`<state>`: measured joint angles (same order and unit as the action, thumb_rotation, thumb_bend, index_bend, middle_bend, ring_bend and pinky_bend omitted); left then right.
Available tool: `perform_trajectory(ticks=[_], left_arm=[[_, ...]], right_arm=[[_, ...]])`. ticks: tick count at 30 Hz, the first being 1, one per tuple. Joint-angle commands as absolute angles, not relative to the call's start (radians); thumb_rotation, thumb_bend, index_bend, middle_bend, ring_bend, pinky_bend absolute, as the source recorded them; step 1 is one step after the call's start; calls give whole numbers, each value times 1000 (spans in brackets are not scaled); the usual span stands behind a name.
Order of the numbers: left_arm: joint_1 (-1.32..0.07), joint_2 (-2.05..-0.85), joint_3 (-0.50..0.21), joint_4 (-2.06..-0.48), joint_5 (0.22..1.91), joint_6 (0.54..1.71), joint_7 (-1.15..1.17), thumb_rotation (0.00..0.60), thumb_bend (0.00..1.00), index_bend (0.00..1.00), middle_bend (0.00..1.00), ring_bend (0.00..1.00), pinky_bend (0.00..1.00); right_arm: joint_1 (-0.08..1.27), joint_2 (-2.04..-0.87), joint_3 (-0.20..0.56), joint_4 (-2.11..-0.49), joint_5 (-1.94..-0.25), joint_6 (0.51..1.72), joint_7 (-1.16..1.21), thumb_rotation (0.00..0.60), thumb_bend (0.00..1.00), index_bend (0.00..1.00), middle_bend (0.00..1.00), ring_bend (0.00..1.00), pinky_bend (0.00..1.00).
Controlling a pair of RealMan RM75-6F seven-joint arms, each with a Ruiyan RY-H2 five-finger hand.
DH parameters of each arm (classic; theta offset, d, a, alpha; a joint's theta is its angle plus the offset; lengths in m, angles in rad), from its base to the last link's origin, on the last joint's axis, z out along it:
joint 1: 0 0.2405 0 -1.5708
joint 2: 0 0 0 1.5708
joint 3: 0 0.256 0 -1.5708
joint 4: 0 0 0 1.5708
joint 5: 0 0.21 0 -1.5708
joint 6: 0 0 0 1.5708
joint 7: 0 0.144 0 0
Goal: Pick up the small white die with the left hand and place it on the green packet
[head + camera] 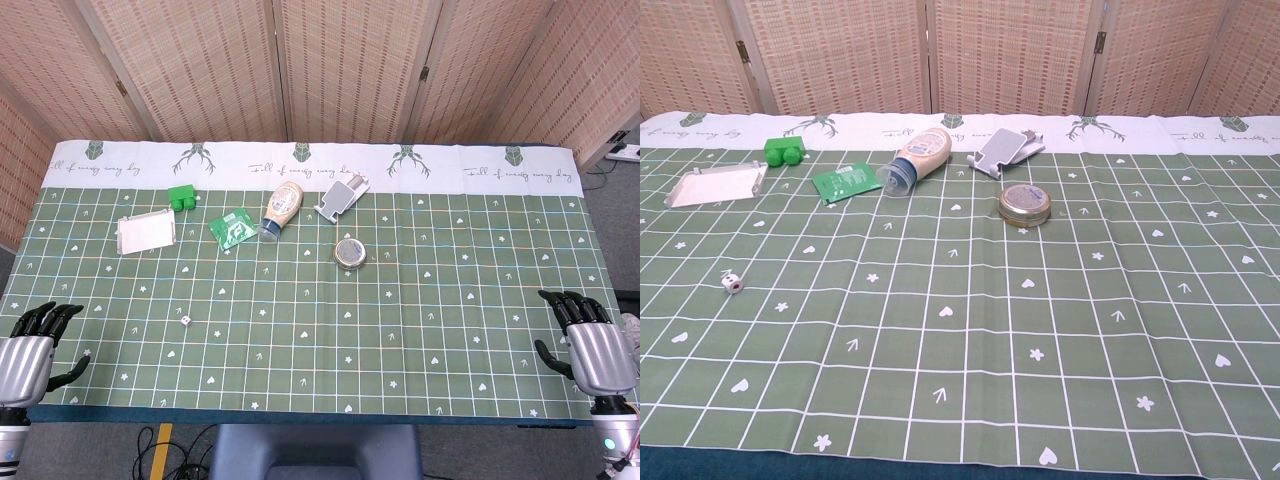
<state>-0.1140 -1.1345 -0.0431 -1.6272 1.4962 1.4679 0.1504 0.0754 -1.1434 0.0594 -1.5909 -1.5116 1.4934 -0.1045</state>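
Die (185, 320) and packet (231, 227) are set on the table (420, 330), the packet far back beside a bottle (282, 209), the die near the front left. The die is found forward and inward of the left hand (30, 350), much nearer it than the right hand (590, 345). Both hands are held above the front edge, fingers spread, nothing held.

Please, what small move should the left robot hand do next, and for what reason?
Probably reach the left robot hand forward and to its right, toward the small white die. The hand hovers open above the table's near edge and holds nothing, while the die lies alone on the cloth, well short of the green packet.
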Motion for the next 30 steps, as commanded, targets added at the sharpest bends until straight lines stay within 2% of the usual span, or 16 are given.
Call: perform_trajectory(ticks=[1,17,21,24,26,30], left_arm=[[-115,-1135,-43,-1626,1496,1466,151,600,261,216,233,150,190],[-167,-1146,-71,-1615,1538,1451,84,600,262,232,234,162,190],[-210,-1149,-86,-1619,1569,1426,75,600,261,248,250,207,190],[-255,-1151,-93,-1623,1596,1386,69,600,262,274,314,261,206],[-288,-1155,-98,-1621,1613,1355,67,600,262,289,360,304,262],[-354,-1168,-99,-1608,1641,1282,68,600,261,318,450,405,452]], right_arm=[[75,-1145,59,-1589,-1511,1493,-102,600,224,202,247,199,237],[67,-1138,69,-1581,-1535,1535,-95,600,242,202,267,213,246],[67,-1127,74,-1587,-1533,1538,-100,600,244,202,267,213,246],[68,-1121,77,-1591,-1531,1538,-102,600,245,202,267,213,246],[69,-1118,78,-1593,-1531,1539,-102,600,244,202,267,213,246],[68,-1114,79,-1594,-1530,1539,-102,600,245,202,268,213,246]])
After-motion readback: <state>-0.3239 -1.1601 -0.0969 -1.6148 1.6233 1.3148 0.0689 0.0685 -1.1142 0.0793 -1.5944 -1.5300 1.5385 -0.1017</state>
